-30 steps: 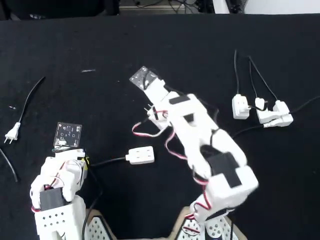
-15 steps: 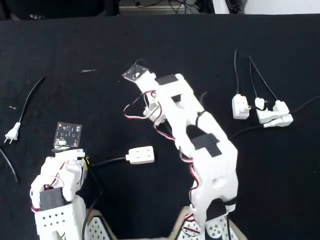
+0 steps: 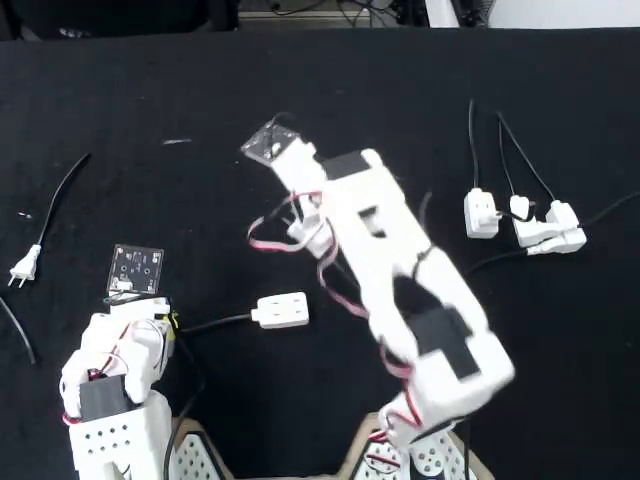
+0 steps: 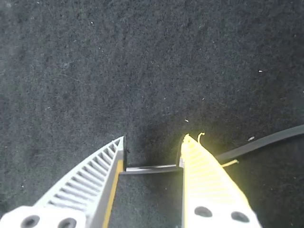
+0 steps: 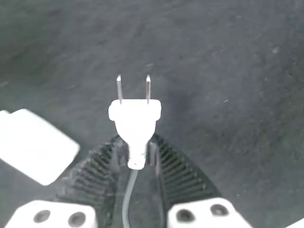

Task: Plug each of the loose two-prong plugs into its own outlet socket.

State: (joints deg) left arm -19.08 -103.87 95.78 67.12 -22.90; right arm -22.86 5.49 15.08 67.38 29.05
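Now one plug [image 5: 135, 114] in right gripper [image 5: 135, 142]; one loose plug [image 3: 24, 266].

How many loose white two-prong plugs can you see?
2. One white two-prong plug lies near the black table's left edge; the other plug is clamped in the right hand. The white cluster at right may hide more.

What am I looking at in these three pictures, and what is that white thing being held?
Two small white robot arms sit side by side at a black table. One picture looks down from above; the other two come from a camera on each arm's wrist. The right arm pinches in its fingers a white two-prong plug, prongs pointing away, near a white outlet socket. The left arm holds its fingers open over a black cable. Another loose plug lies far left; a cluster of white plug pieces lies to the right.
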